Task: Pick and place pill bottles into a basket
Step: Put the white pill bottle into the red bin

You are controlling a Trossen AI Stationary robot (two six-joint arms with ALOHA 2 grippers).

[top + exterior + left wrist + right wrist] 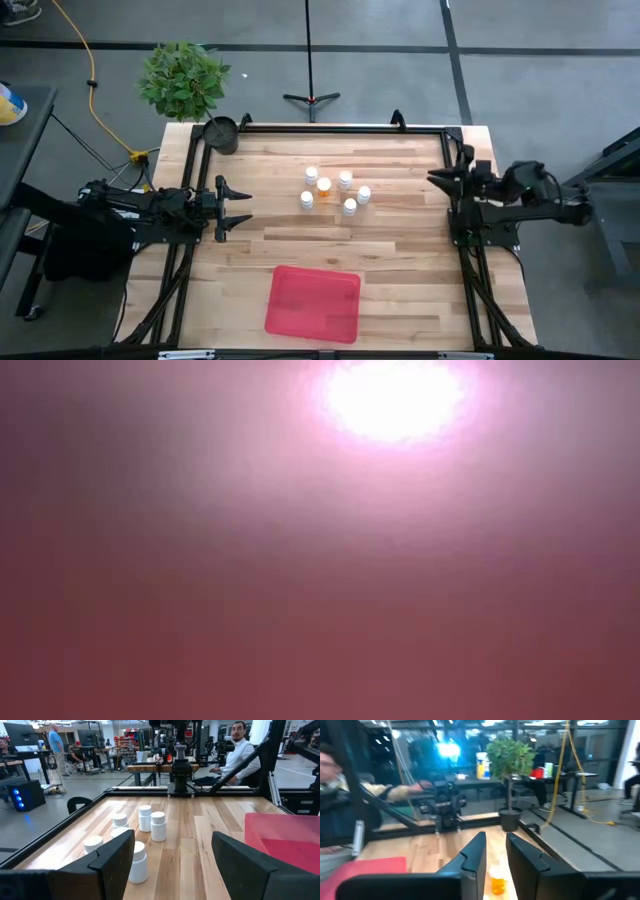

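Six pill bottles (331, 190) clustered upright near the table's (400, 270) middle, toward the far edge, caps up, long axes vertical. Basket (313, 302) flat by the near edge, nothing in it yet. Left gripper (240, 208) at the left edge, fingers spread wide, pointing straight across at the cluster. Right gripper (434, 177) at the right edge, fingers a narrow gap apart, one orange bottle (498, 880) showing between them farther off. Neither touching a bottle. Left closer to the nearest bottle.
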